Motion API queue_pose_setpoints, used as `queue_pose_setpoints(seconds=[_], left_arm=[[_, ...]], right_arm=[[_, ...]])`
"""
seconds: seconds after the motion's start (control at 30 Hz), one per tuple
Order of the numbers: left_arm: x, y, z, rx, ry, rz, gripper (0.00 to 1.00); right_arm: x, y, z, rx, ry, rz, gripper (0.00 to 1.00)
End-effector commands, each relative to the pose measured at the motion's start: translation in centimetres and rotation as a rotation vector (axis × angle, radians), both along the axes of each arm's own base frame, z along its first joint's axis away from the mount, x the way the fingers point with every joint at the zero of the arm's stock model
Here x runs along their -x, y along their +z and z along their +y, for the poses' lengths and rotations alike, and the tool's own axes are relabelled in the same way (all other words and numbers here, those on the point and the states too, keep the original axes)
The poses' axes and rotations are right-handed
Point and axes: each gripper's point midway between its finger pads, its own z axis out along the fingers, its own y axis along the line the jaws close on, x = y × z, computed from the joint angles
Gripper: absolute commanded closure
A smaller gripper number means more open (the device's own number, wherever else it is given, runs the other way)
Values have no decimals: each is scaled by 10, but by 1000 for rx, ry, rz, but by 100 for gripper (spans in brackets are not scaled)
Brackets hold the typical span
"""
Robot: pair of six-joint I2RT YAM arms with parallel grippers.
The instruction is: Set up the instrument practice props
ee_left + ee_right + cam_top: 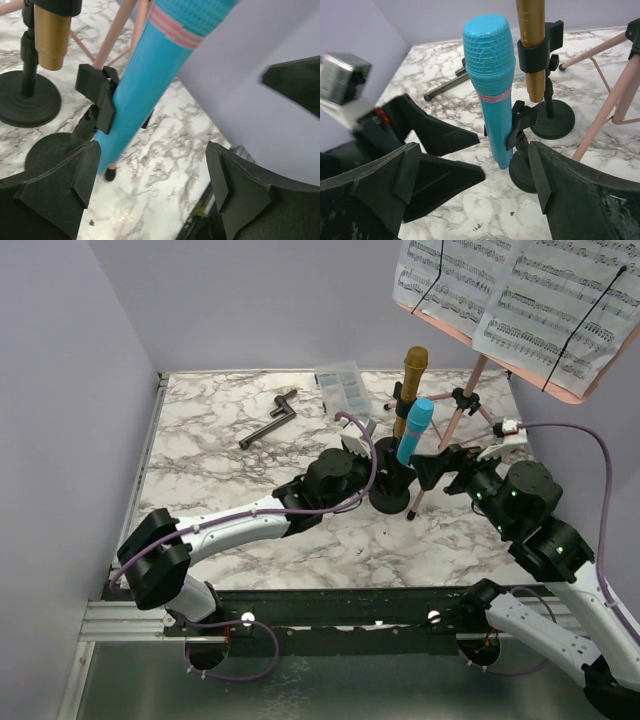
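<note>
At the far left of the marble worktop (220, 480) a black angled bar (268, 423) lies flat, well apart from everything else. To its right, against the far edge, sits a small clear plastic box (340, 387). The left arm reaches in from the near left, and its left fingers (65, 185) stand wide apart and clamp nothing. The blue microphone (145, 80) leans just ahead of them. This microphone sits in the black clip of the nearer pole (520, 145), head up, and the pole's round base rests on the worktop near the middle. Just behind it, farther from the arms, the gold microphone (412, 375) stands in the clip of the second pole (549, 95), which has its own round base (552, 120) beside the first. The right arm comes in from the near right. The right fingers (380, 185) are also spread wide and hold nothing, and they face the blue microphone from the right. Farther right the rose-gold tripod legs (462, 425) stand on the worktop and carry the pink music rack (578, 393) at the far right. The rack is tilted, with white music pages (480, 280) spread across it under two thin black cords.
</note>
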Motion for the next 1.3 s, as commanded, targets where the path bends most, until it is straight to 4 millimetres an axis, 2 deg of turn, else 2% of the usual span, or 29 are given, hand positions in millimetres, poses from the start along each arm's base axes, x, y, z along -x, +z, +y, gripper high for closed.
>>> queue_pose_setpoints(seconds=[0.0,0.13,0.33,0.5,0.6,0.7,0.77,0.83,0.9,1.0,1.27], left_arm=[[-27,-16,-2,-105,136,-84,6],[-32,-31,-12,-143,162,-84,9],[-43,-42,-18,-180,194,-101,18],[-44,-42,-26,-179,176,-119,26],[-44,-37,-28,-175,165,-144,36],[-43,-30,-27,-176,151,-182,48],[-41,-26,-27,-173,141,-209,59],[-39,-21,-26,-174,129,-238,65],[-36,-15,-27,-170,112,-268,69],[-31,-7,-27,-169,80,-313,75],[-17,1,-22,-193,6,-421,76]], right_arm=[[17,-6,-25,-130,-110,56,0],[21,-38,-44,-221,-225,91,1],[18,-86,-70,-233,-385,114,21],[8,-119,-66,-188,-408,148,39],[1,-138,-53,-147,-369,188,49],[-4,-153,-26,-146,-259,214,60],[-6,-164,-8,-163,-182,232,67],[-6,-176,8,-192,-118,257,74],[-8,-190,17,-217,-98,285,80],[-15,-207,26,-228,-90,306,84],[-32,-227,32,-220,-92,339,85]])
